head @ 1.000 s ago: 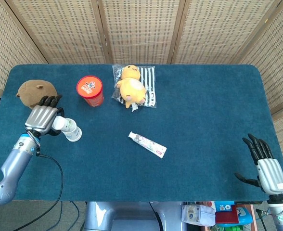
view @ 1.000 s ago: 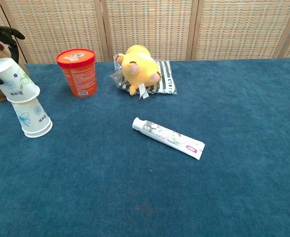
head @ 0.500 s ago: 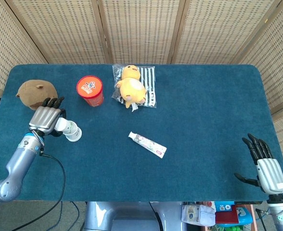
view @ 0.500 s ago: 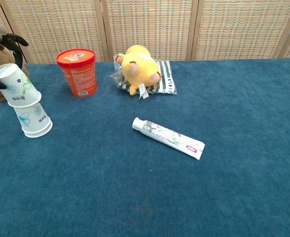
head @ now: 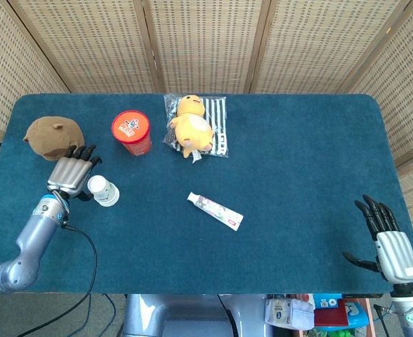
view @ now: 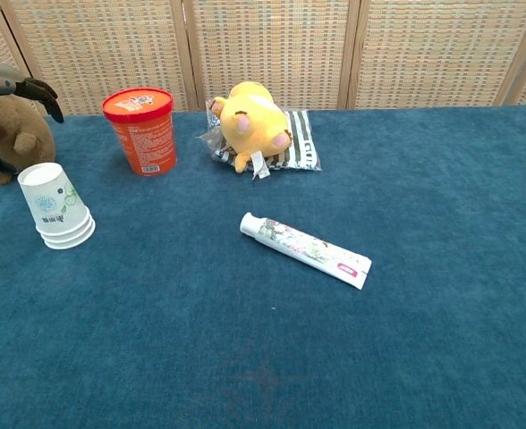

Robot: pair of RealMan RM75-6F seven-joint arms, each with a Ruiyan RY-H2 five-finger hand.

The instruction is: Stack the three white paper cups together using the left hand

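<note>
The white paper cups [view: 59, 211] sit nested mouth-down in one short stack on the blue table [head: 298, 161], three rims showing one above another at the bottom, the stack leaning slightly. They stand in front of the orange tub [view: 140, 130] and off to its left, with the brown plush toy [view: 11, 134] just behind them. The left hand [head: 71, 174] hovers right beside the stack on its far-left side, fingers [head: 84, 154] spread and holding nothing; from the chest view its silver wrist and dark fingers show at the frame edge near the brown toy, clear of the cups. To the right of the orange tub lies a yellow plush duck [view: 250, 121] on a striped clear packet [view: 302, 141]. In front of the duck, well apart from the cups, a toothpaste tube [view: 305, 249] lies flat at a slant. The right hand [head: 389, 242] hovers far across the table from the cups at the near right corner, fingers apart and empty. Woven screens [head: 206, 42] stand behind the table.
</note>
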